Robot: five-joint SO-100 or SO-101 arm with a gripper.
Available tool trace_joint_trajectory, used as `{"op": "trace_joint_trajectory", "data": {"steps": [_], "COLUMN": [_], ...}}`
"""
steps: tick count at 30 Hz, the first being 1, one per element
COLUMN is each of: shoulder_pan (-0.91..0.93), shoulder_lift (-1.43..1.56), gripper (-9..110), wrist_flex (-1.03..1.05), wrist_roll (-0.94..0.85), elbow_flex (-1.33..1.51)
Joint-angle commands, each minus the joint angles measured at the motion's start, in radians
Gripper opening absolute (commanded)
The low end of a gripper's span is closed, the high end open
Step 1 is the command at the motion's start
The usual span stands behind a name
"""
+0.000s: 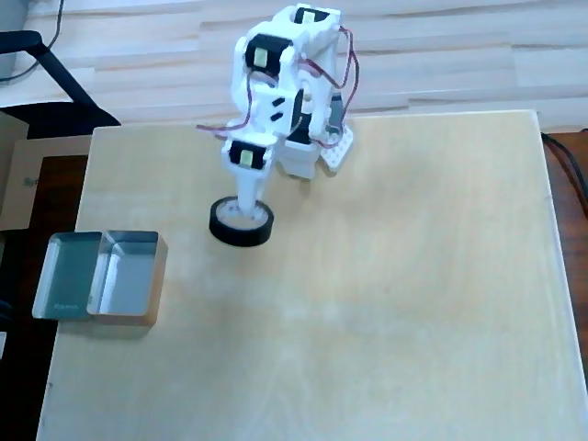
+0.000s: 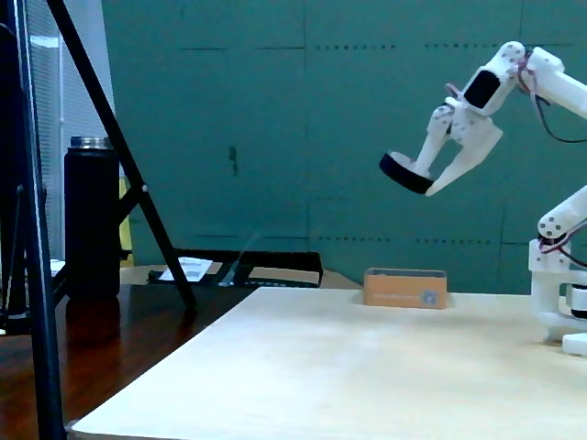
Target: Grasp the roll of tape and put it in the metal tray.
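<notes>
The roll of tape [image 1: 226, 231] is a small black ring with a pale core, held in my gripper [image 1: 246, 217]. One finger passes through its open centre. In the fixed view the gripper [image 2: 424, 183] is shut on the tape [image 2: 400, 171] and holds it tilted, high above the table. The metal tray [image 1: 129, 317] is a shiny two-section box near the table's left edge in the overhead view, left of and below the tape. In the fixed view the tray [image 2: 404, 288] stands on the table below the held tape and looks tan.
The arm's white base [image 1: 317, 152] stands at the table's far edge in the overhead view. In the fixed view a black bottle [image 2: 92, 215], a dark tripod leg [image 2: 119, 156] and papers [image 2: 183, 269] are off the table at left.
</notes>
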Motion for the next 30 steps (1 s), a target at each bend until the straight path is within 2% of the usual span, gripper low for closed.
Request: {"op": "trace_joint_trajectory", "data": {"steps": [1, 9, 13, 30], "shoulder_pan": [0.015, 0.018, 0.087, 0.161], "shoulder_lift": [-0.147, -0.440, -0.499, -0.506], "gripper": [0, 0, 0, 0], "wrist_flex": [-0.097, -0.285, -0.354, -0.359], "wrist_roll": [0.026, 0.017, 0.014, -0.003], "elbow_flex": [-0.009, -0.018, -0.018, -0.018]}}
